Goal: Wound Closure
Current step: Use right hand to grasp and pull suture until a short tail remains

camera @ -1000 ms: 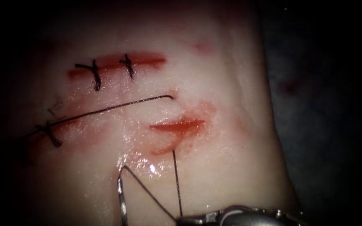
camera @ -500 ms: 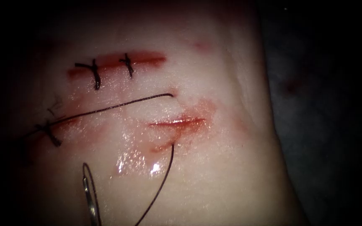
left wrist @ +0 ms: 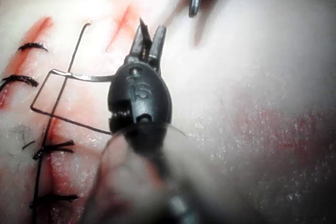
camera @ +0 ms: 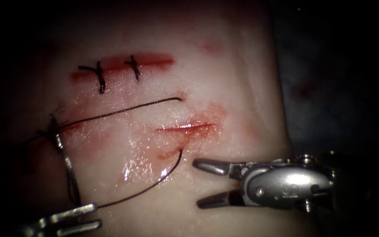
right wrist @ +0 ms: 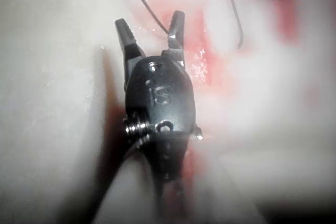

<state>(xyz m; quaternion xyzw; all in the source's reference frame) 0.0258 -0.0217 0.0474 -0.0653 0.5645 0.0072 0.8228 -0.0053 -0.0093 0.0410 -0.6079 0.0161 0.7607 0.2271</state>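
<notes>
I'm gripping the needle (camera: pixel 66 166), clear of tissue, in the left tool (camera: pixel 95 215), left of the cut (camera: pixel 185 128); the right tool (camera: pixel 197 184) is gaping empty, nearer the cut.

Silver wristed right tool (camera: pixel 207 183), tapered jaws, engraved housing

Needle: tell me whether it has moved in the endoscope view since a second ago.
Yes. The needle, held in the left gripper, moved left, away from the open cut toward the left stitch.

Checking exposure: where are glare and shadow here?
Endoscope view: glare on the wet tissue below the cut, dark edges; left tool holds the needle near its tip, clear of tissue. Right wrist view: the open, empty right tool casts a shadow on the tissue.
</notes>
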